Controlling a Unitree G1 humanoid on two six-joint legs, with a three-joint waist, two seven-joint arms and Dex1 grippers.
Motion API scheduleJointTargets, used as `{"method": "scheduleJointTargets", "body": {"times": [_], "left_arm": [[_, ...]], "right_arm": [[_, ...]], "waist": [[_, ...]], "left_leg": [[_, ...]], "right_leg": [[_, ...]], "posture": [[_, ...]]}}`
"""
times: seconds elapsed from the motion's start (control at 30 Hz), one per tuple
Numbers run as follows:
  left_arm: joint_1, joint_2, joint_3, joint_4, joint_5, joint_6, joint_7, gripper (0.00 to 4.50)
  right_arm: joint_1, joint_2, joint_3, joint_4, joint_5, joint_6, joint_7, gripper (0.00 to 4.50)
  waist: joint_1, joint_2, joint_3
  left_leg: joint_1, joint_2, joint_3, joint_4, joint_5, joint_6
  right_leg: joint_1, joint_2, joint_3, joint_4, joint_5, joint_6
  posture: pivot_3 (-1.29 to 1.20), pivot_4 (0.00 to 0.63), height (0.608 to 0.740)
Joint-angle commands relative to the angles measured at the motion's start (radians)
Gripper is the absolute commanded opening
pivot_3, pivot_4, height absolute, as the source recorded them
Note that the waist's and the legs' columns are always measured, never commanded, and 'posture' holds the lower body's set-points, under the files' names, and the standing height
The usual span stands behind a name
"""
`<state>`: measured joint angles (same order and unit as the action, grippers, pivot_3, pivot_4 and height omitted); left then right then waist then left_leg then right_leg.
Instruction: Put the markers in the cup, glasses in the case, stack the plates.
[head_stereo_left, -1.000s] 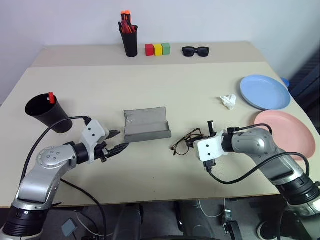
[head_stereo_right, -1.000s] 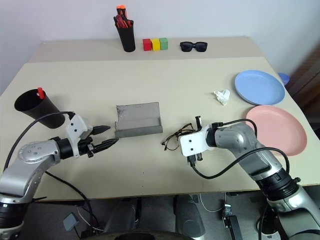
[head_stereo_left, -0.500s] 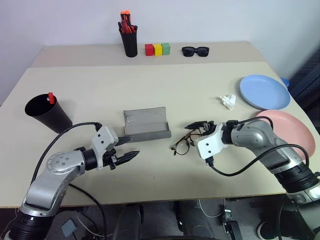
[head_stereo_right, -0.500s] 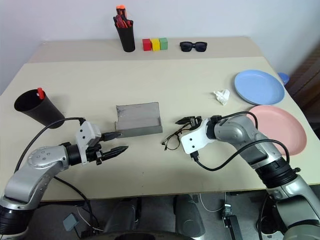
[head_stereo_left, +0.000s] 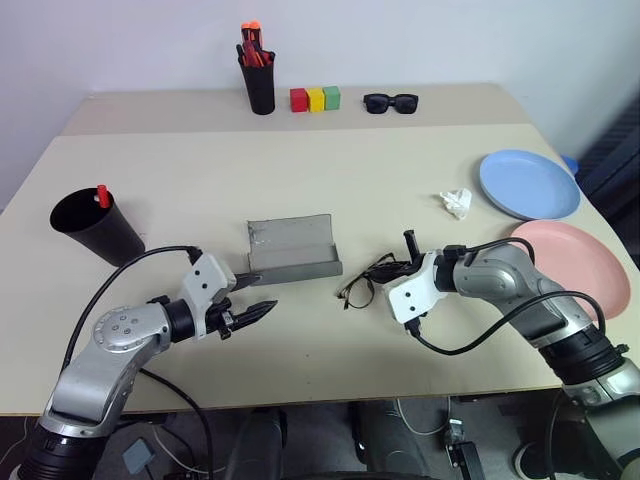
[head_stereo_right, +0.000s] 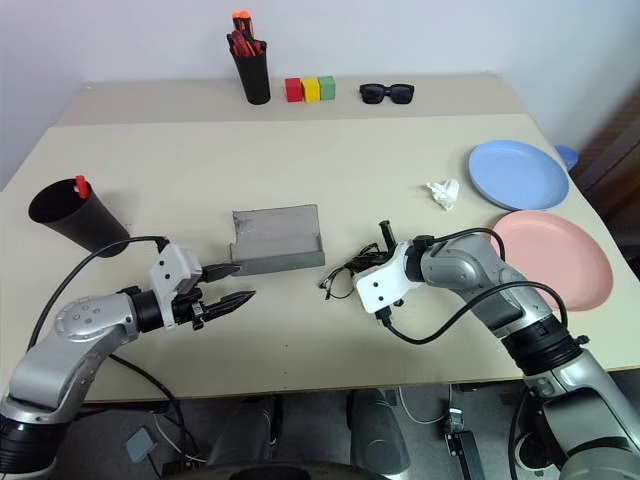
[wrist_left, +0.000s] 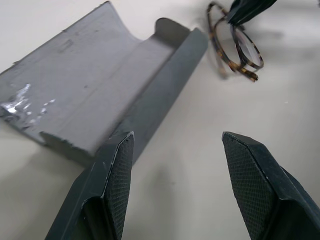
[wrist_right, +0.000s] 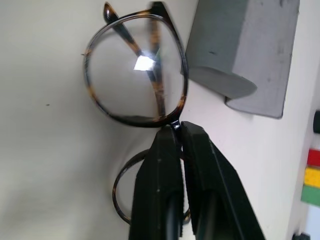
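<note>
The right gripper (wrist_right: 176, 131) has pinched the bridge of the glasses (head_stereo_right: 345, 279), just right of the open grey case (head_stereo_right: 276, 240). Lift gently, keeping them level, then cross left. The left gripper (head_stereo_right: 228, 286) waits, spread and empty, near the case.

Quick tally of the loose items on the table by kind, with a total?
Plates: 2 (blue, pink)
Eyewear: 2 (glasses, sunglasses)
Black cups or holders: 2 (cup, pen holder)
Grey case: 1
Coloured blocks: 3 (red, yellow, green)
Crumpled white paper: 1
Total: 11
</note>
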<state>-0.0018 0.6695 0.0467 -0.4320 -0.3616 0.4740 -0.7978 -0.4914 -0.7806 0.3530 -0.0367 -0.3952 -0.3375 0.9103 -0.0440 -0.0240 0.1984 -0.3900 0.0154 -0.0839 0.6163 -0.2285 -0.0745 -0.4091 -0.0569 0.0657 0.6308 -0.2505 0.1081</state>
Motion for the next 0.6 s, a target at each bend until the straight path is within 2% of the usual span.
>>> {"method": "scheduleJointTargets", "body": {"times": [0.03,0.17,0.33,0.5,0.6], "left_arm": [[0.015,0.001,0.072,0.029,0.016,-0.055,0.033,2.88],[0.056,0.014,0.149,0.065,0.018,-0.090,0.048,2.88],[0.100,0.014,0.206,0.105,0.025,-0.141,0.045,2.88],[0.117,0.003,0.199,0.104,0.040,-0.167,0.060,2.88],[0.123,-0.004,0.196,0.091,0.036,-0.166,0.068,2.88]], "right_arm": [[-0.001,0.046,-0.049,-0.113,0.079,0.129,0.018,0.04],[-0.021,0.121,-0.079,-0.270,0.175,0.413,0.072,0.04],[-0.150,0.262,-0.062,-0.397,0.303,0.769,0.097,0.04],[-0.296,0.467,0.009,-0.277,0.254,0.948,-0.063,0.04],[-0.336,0.549,0.026,-0.179,0.235,0.986,-0.145,0.04]], "waist": [[-0.001,0.000,0.000],[-0.001,0.000,0.000],[-0.001,0.000,0.000],[-0.001,0.000,-0.001],[0.001,0.000,-0.001]], "left_leg": [[0.000,0.000,0.000,0.000,0.000,0.000],[0.001,0.001,0.000,-0.001,0.000,0.000],[0.000,0.000,-0.001,0.000,0.000,0.000],[0.000,0.000,-0.001,0.000,0.000,0.000],[0.000,0.000,-0.001,-0.001,0.000,0.000]], "right_leg": [[0.000,0.000,0.000,0.000,0.000,0.000],[-0.001,0.001,0.000,0.001,0.000,0.000],[0.000,0.000,0.000,0.001,0.000,0.000],[-0.001,0.000,0.000,0.001,0.000,-0.001],[-0.001,0.000,0.000,0.001,0.001,-0.001]], "posture": [[0.00,0.150,0.740],[0.00,0.150,0.740],[0.00,0.150,0.740],[0.00,0.150,0.740],[0.00,0.150,0.740]]}}
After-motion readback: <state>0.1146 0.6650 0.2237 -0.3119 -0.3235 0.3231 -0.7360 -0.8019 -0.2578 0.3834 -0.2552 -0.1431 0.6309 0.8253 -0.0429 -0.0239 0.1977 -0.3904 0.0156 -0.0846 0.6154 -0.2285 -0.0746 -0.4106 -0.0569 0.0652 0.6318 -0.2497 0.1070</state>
